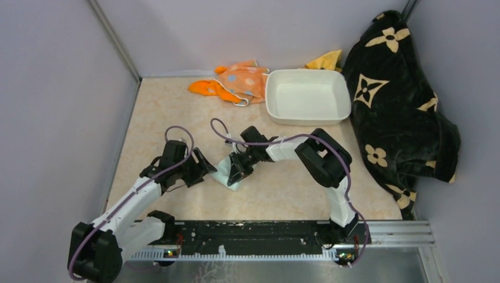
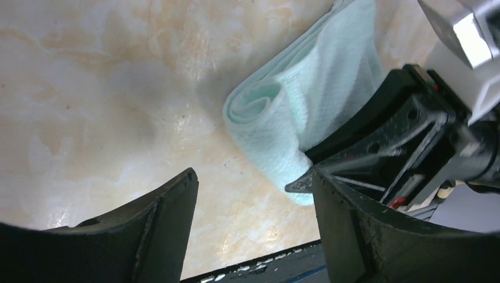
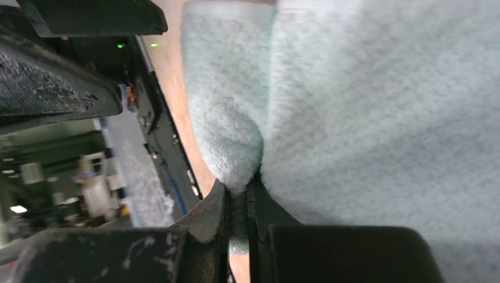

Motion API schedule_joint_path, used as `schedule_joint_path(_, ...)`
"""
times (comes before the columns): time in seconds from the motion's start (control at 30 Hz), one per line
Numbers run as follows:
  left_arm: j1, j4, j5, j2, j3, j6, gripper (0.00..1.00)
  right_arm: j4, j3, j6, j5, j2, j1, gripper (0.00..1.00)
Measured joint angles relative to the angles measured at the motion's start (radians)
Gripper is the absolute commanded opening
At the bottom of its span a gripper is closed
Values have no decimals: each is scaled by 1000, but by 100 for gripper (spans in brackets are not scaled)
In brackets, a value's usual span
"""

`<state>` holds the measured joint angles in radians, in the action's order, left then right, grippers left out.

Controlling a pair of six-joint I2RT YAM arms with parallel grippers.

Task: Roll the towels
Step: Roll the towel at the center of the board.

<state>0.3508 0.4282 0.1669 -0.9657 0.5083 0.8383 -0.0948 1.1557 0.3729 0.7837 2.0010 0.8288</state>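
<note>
Centre frame, on the worktop (image 1: 283, 188): right tool (image 3: 239, 191) clenched on the mint towel (image 2: 312, 82) (partly rolled); left tool (image 2: 253, 177) released, just beside it.

Soft, even light falls from above. The glossy beige marbled tabletop (image 2: 88, 88) carries pale glare patches in the left wrist view, and shadows on it are faint. In the right wrist view the pale mint green terry towel (image 3: 383, 106) is very near and slightly blurred; the background at left is out of focus.
</note>
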Motion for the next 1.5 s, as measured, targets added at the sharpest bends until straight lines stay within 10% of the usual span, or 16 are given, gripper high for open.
schedule_joint_path(0.27,0,-74,53,-65,-62,44,71,192,-63,238,205,88,-84,3)
schedule_joint_path(0.57,-2,-256,129,-318,-24,48,57,223,-110,273,183,56,-98,30)
schedule_joint_path(1.03,-2,-309,171,-394,6,47,59,-101,-122,-122,-646,-393,186,45)
schedule_joint_path(1.5,1,-309,186,-434,39,36,62,-103,-65,-355,-1088,-180,377,44)
